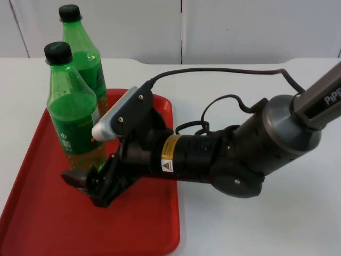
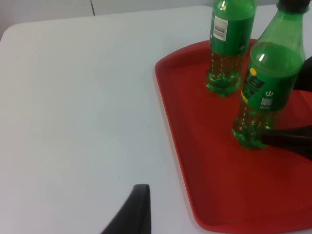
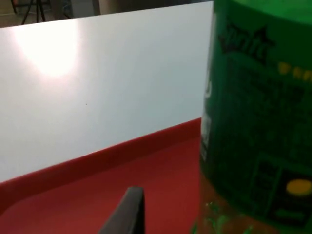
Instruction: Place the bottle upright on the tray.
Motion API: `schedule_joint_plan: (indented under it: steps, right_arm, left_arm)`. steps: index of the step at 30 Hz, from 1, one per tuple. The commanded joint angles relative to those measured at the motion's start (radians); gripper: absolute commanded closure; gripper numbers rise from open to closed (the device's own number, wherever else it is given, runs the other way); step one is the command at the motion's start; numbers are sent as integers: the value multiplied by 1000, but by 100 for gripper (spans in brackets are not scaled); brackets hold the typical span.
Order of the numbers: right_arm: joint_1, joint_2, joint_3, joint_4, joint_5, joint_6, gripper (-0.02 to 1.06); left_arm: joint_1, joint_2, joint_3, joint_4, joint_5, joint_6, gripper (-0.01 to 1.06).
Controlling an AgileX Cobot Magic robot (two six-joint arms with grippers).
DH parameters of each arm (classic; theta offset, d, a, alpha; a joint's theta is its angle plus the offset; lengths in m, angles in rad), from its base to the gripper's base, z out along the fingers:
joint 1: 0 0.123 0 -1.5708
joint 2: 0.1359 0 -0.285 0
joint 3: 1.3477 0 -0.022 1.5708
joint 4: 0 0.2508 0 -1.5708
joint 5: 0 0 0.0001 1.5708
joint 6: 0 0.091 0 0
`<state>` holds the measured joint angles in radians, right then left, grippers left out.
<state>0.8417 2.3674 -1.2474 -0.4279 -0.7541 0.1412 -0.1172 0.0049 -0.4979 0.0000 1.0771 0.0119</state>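
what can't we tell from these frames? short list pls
- Right gripper in the top view: its fingers sit by the base of the near bottle on the red tray; the bottle hides whether they touch it.
- Bottle label, right wrist view: blurred, text unreadable.
- Far bottle, left wrist view: cap cut off by the edge.
- Left gripper: one fingertip visible over the table, open or shut unclear.

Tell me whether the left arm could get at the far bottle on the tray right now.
Probably yes: the far bottle stands upright on the tray, its table-facing side uncovered; the right end effector sits by the near bottle.
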Motion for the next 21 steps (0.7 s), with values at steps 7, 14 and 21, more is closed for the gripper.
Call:
schedule_joint_plan:
  steps: [7,14,21]
  right_arm:
    - [4,-136,1,-14,347,27,-1]
    - [9,-269,1,-10,690,248,-1]
    - [9,-346,1,-5,1041,307,-1]
  left_arm:
    - [2,-5,4,-8,-2,-2,0]
    - [2,-5,4,-8,-2,-2,0]
    - [2,-5,4,-8,-2,-2,0]
